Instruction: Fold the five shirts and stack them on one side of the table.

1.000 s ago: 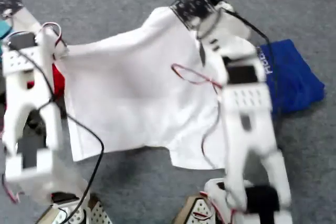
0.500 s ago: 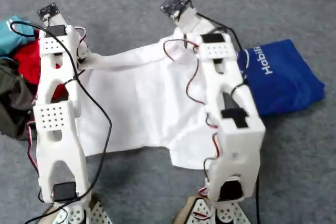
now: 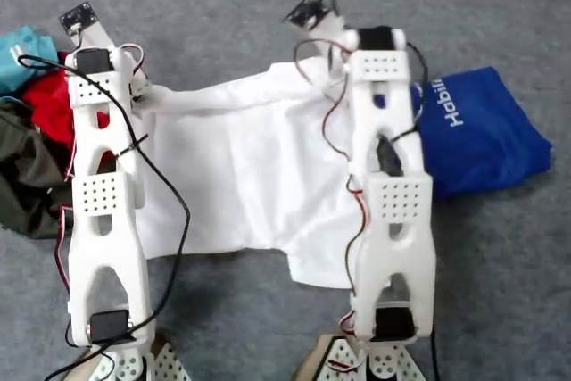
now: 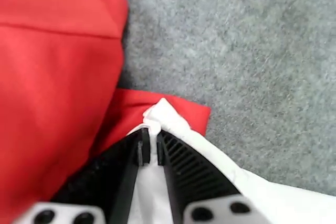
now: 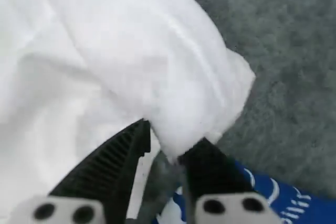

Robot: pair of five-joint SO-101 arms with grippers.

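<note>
One clamped on white shirt [image 3: 241, 167] | left end effector [image 4: 150, 144]

Robotics workbench: grey carpeted table [image 3: 500, 256], two wired white arms [image 3: 105, 247].

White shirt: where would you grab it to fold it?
By its two far corners, coming from the near side: the white shirt lies spread flat, so its edges give thin cloth to pinch. The left gripper pinches one corner.

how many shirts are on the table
5: white shirt spread mid-table, blue shirt at right, red shirt, teal shirt and dark shirt heaped at left edge; others could lie under it.
</note>
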